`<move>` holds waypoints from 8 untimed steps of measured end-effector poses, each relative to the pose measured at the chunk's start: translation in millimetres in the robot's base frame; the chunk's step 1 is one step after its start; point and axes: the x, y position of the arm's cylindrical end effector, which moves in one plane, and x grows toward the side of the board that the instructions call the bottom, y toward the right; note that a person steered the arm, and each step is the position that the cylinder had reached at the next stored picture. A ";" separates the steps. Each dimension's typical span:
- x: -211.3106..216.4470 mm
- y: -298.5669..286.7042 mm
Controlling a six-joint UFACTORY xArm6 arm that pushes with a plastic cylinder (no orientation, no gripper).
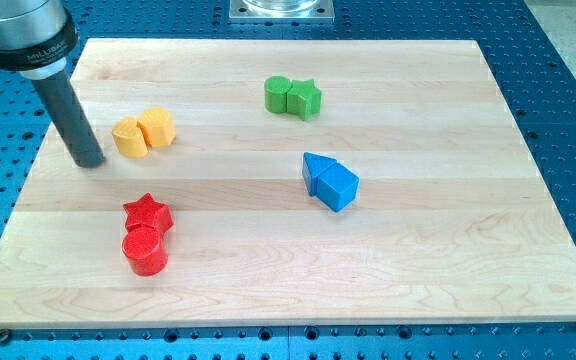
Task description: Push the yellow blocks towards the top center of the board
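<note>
My tip (90, 163) on the surface (418, 260), upper left of frame; two yellow blocks (143, 133), touching, just right. Tool is a bare rod, nothing clamped.

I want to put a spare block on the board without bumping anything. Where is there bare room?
Widest free patch: the board along the view's right, past the blue blocks. Also the bottom centre, between the red blocks and blue ones. Crowded: upper left, where my tip stands just left of the yellow blocks, apart. Green blocks occupy top centre.

Two yellow blocks (144, 133) touching, board's upper left.
</note>
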 end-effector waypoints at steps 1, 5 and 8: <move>-14.3 29.2; -48.1 98.0; -101.5 129.5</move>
